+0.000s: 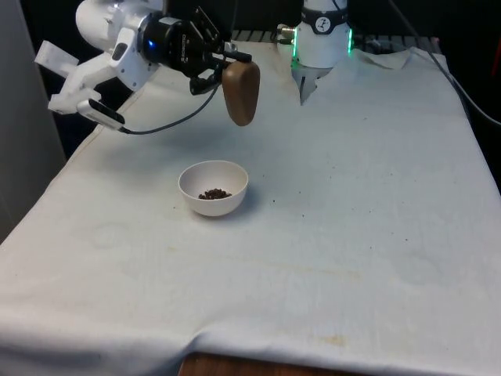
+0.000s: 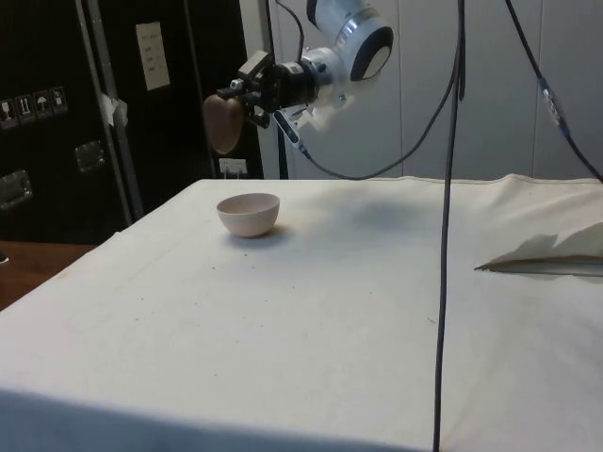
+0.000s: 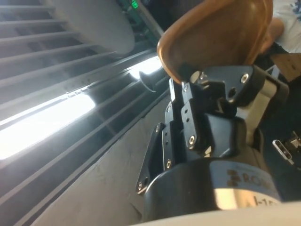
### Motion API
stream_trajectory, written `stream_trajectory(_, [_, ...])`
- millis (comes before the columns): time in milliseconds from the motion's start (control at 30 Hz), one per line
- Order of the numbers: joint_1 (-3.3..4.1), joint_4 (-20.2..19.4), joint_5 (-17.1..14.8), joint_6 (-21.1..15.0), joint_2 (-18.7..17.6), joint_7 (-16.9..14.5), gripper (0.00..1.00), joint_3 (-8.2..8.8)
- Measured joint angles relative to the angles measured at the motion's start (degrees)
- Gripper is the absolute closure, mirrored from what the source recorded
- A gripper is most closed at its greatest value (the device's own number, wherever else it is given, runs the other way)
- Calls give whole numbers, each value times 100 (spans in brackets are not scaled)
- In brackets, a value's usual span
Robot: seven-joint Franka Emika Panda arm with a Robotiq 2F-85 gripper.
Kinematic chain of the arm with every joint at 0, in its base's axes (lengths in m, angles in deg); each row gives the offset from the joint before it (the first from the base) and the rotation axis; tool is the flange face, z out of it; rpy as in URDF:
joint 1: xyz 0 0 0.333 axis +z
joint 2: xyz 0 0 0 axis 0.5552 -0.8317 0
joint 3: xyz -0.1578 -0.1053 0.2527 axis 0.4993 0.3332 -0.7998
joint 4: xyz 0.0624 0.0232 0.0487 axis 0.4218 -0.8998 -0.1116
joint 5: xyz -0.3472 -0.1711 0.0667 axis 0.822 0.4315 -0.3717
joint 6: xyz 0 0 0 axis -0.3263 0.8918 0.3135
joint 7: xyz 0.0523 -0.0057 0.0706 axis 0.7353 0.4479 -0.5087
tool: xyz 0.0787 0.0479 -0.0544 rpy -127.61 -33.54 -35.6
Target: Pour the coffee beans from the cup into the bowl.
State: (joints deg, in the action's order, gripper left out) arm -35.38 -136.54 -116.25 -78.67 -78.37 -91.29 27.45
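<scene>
A white cloth [image 1: 352, 235] covers the table. The black gripper [image 1: 219, 66], turned sideways, clamps the upended brown wooden cup [image 1: 240, 92] above and slightly far-right of the white round bowl [image 1: 213, 186], which holds coffee beans [image 1: 214, 193]. Any beans left in the cup could drop past the rim onto the cloth, since its mouth is not centred.

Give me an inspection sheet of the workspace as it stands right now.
Surface: white cloth over the table, lightly stained, rumpled at the far end.
Job's things: brown cup held tipped in the air above the table; white bowl below it on the cloth, coffee beans inside.
Clutter: nothing seen.
Gripper: gripper shut on the cup, turned sideways.
Cables: black cable hanging down across the side view; another loops under the arm.
Surroundings: dark cabinets beside the table; black curtains at the far end.
</scene>
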Motion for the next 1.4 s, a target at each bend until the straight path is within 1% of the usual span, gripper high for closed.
stream_trajectory(267, [126,-29,281,-206,109,-166,99,0])
stream_trajectory(333, [138,-29,309,-229,115,-183,99,0])
stream_trajectory(367, [166,-34,378,-275,138,-218,99,0])
stream_trajectory(433, [178,-40,413,-286,149,-235,99,0])
stream_trajectory(533, [235,-63,544,-390,206,-304,99,0])
stream_trajectory(600, [246,-69,579,-413,218,-321,99,0])
stream_trajectory(667, [275,-80,653,-464,246,-355,99,-6])
stream_trajectory(700, [304,-92,722,-516,275,-390,99,-6])
stream_trajectory(733, [304,-92,722,-516,275,-390,99,-6])
stream_trajectory(833, [344,-109,825,-590,315,-430,99,-11])
stream_trajectory(867, [344,-109,825,-590,315,-430,99,-11])
stream_trajectory(900, [367,-115,900,-642,344,-458,99,-17])
stream_trajectory(1000, [413,-138,991,-722,384,-498,99,-23])
stream_trajectory(1133, [464,-160,1146,-831,441,-550,99,-29])
stream_trajectory(1167, [464,-160,1146,-831,441,-550,99,-29])
stream_trajectory(1200, [493,-178,1203,-888,476,-567,99,-34])
stream_trajectory(1400, [561,-212,1450,-1077,556,-647,99,-74])
